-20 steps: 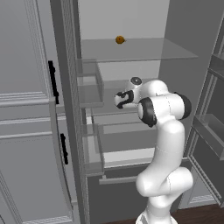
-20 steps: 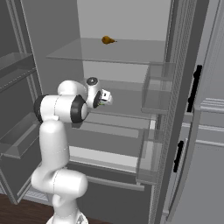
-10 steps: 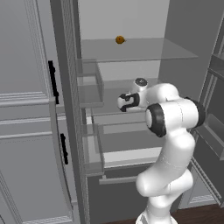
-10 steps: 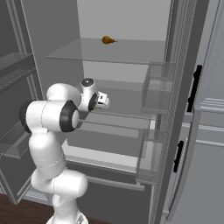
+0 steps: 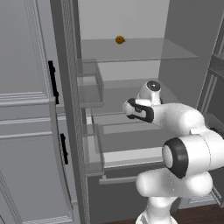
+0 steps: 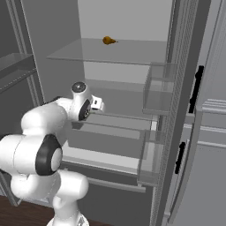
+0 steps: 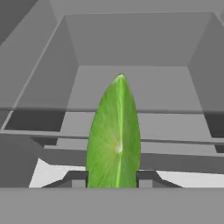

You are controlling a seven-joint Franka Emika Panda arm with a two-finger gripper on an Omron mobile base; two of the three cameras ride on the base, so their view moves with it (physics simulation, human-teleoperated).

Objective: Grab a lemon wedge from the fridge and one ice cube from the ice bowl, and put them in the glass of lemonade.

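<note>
Arm bent at the elbow, forearm level, reaching into the open fridge [image 5: 70, 131] at middle-shelf height. Gripper [image 7: 114, 177] clamped on a green, leaf-shaped lemon wedge [image 7: 114, 135], standing upright between the fingertips [image 7: 78, 178] in the hand view, above the glass shelves. Small orange pear [image 5: 119, 40] on the top shelf. No readable writing or labels anywhere.

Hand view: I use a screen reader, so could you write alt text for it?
A green, leaf-shaped wedge stands upright between the tool's two dark fingertips, pinched from both sides. Behind it lies the pale grey fridge interior, with glass shelves crossing the picture.
</note>
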